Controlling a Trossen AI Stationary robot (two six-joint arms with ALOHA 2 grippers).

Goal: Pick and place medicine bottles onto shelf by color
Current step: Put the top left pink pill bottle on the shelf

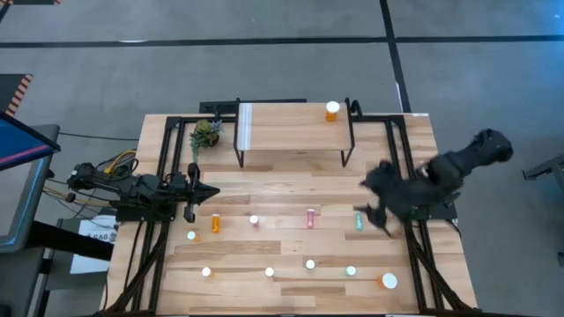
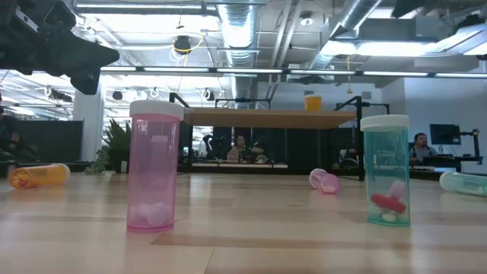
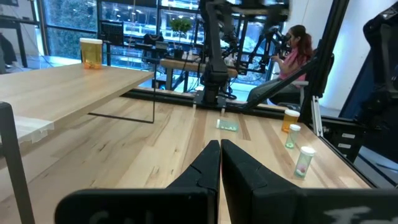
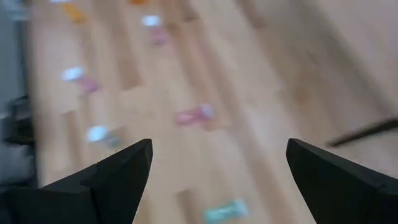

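The light-wood shelf (image 1: 291, 130) stands at the table's far side, with one orange bottle (image 1: 332, 110) upright on its right end. The other bottles are spread over the table's near half: some lie on their sides, such as a teal one (image 1: 359, 220), a pink one (image 1: 310, 217) and an orange one (image 1: 215, 222). Others stand upright, such as a pink one (image 2: 154, 167) and a teal one (image 2: 386, 171). My right gripper (image 1: 372, 204) is open and empty above the table, just right of the lying teal bottle (image 4: 225, 210). My left gripper (image 1: 211, 192) is shut and empty at the left.
A small potted plant (image 1: 205, 134) stands left of the shelf. A large orange bottle (image 1: 389, 281) stands near the front right corner. Black frame rails (image 1: 163, 176) run along both table sides. People sit in the room beyond the table (image 3: 292, 53).
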